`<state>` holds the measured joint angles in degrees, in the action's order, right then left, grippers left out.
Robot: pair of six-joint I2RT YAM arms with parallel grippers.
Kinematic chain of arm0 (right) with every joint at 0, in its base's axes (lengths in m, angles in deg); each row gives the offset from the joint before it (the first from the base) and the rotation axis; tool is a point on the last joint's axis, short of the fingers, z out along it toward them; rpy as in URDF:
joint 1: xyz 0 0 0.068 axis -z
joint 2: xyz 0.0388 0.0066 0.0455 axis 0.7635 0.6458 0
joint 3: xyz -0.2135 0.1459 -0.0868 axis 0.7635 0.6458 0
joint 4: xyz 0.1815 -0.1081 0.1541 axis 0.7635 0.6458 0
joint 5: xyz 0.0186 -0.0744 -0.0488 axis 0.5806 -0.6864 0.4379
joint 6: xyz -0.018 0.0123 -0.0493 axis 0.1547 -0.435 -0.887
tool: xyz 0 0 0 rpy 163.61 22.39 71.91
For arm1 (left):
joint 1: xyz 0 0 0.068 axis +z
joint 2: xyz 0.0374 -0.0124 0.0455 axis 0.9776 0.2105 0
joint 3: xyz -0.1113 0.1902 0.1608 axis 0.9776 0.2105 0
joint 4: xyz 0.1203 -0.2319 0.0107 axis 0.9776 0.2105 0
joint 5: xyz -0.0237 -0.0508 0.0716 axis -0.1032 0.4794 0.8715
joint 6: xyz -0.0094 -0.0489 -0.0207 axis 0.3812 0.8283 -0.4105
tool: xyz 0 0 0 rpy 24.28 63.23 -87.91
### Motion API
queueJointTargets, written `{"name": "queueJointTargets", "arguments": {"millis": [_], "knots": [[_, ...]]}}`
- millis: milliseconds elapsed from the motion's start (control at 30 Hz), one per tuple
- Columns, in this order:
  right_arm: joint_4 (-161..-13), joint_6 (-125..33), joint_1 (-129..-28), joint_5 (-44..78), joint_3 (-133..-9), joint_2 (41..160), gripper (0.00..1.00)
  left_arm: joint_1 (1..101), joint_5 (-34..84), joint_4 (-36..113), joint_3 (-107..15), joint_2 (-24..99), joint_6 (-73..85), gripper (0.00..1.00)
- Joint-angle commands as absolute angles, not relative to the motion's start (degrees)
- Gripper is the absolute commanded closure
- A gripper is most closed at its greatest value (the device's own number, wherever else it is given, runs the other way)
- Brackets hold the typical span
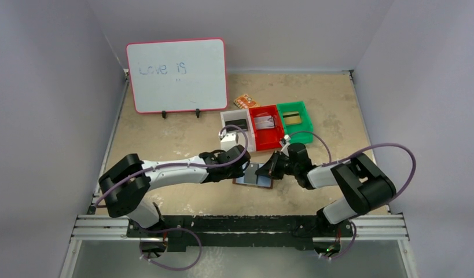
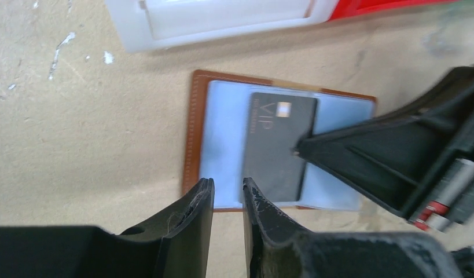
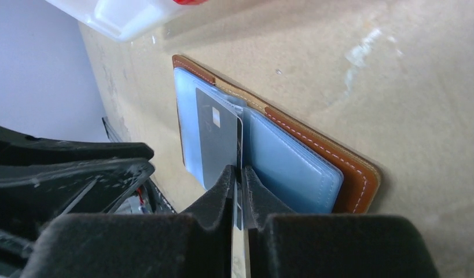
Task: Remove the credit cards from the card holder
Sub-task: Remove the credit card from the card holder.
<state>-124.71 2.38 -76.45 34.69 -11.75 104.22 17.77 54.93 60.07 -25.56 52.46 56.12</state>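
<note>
Bearing "VIP" lettering: dark credit card

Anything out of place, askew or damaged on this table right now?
Nothing spilled or damaged. The dark VIP card sits slightly askew over the open card holder, its edge pinched by the right pincer, which fits a card mid-removal. An orange packet lies tilted behind the red bin.

I read "Love is" on whiteboard (blue marker, faint). Dark card in card holder: "VIP"; smaller print illegible to me.
</note>
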Motion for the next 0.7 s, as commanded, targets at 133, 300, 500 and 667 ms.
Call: {"name": "queueJointTargets", "arguments": {"millis": [133,300,500,667], "knots": [[-126.5,-2.1,-76.4,35.9,-12.7,109.9,0.93,17.6,47.0,49.8,-25.2,54.8,53.6,0.76],[-125.3,-2.2,-76.4,35.5,-12.8,109.1,0.9,17.6,46.0,48.2,-25.2,59.1,54.8,0.81],[-124.1,-1.4,-76.3,35.4,-12.6,106.7,0.78,17.6,50.8,52.9,-25.3,60.7,56.9,0.86],[-123.8,0.4,-76.4,34.8,-11.9,104.4,0.76,17.6,52.4,54.3,-24.4,59.8,57.7,0.88]]}}
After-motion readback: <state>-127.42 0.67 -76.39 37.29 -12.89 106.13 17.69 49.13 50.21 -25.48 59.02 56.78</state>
